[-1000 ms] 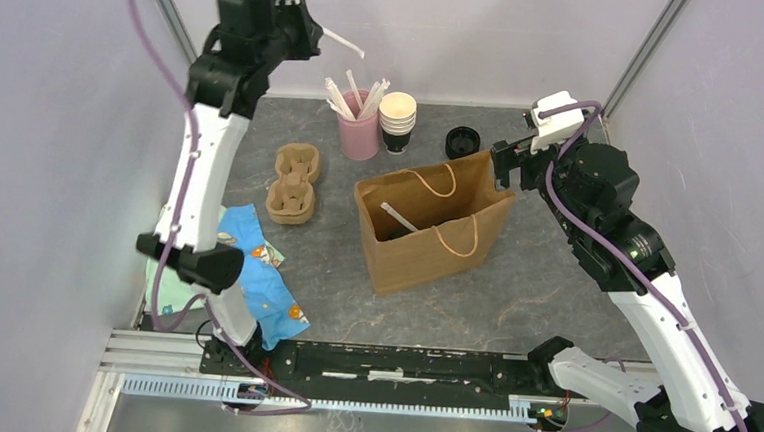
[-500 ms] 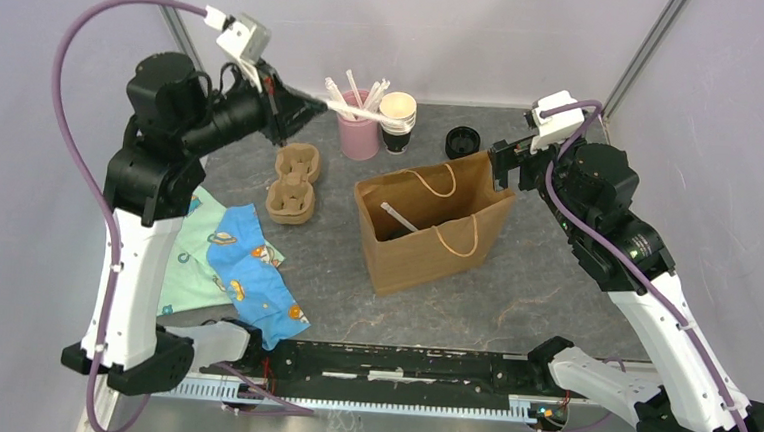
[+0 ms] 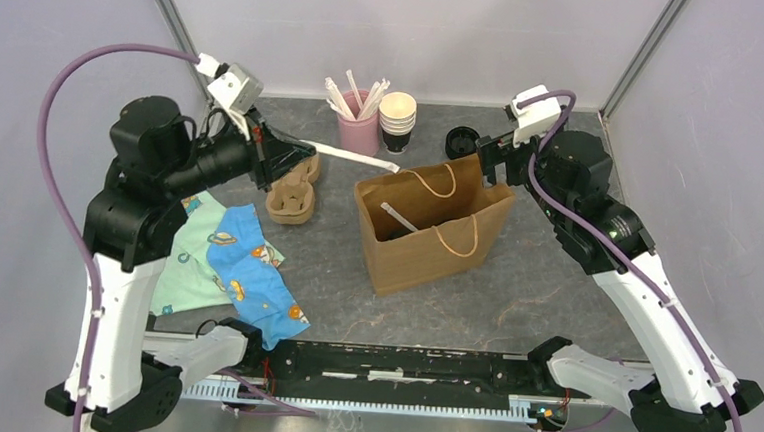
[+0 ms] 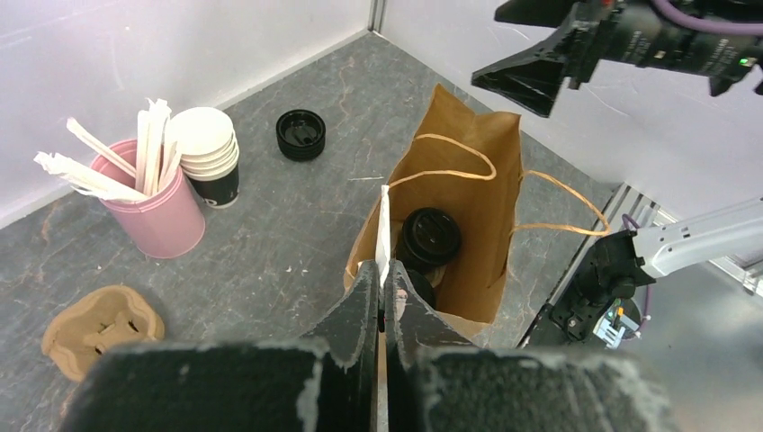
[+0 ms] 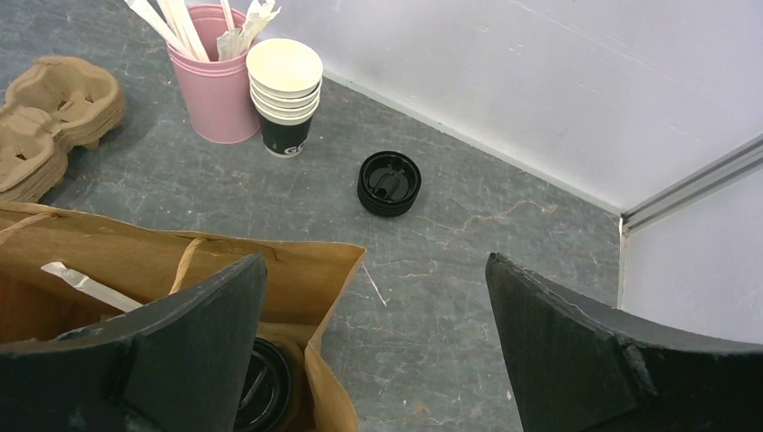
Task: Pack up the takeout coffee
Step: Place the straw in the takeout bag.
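Gripping a wrapped straw (image 4: 383,225), the left end effector (image 4: 381,272) has swung toward the bag (image 3: 436,251); the right end effector (image 5: 371,270) stays open.

Brown bag (image 3: 433,219), centre of top view, mouth open upward. Inside: lidded black cup (image 4: 430,236), and a wrapped straw (image 3: 398,218) leaning across the left half. Right gripper (image 3: 489,160), jaws wide apart, hangs at the bag's upper-right corner. Left gripper (image 3: 305,150), upper left, pinches a second straw (image 3: 357,155) that reaches toward the rim. Pink cup (image 3: 359,129), cup stack (image 3: 397,125) and lid stack (image 3: 462,141) line the top. Bare table (image 3: 555,267) right of and below the bag
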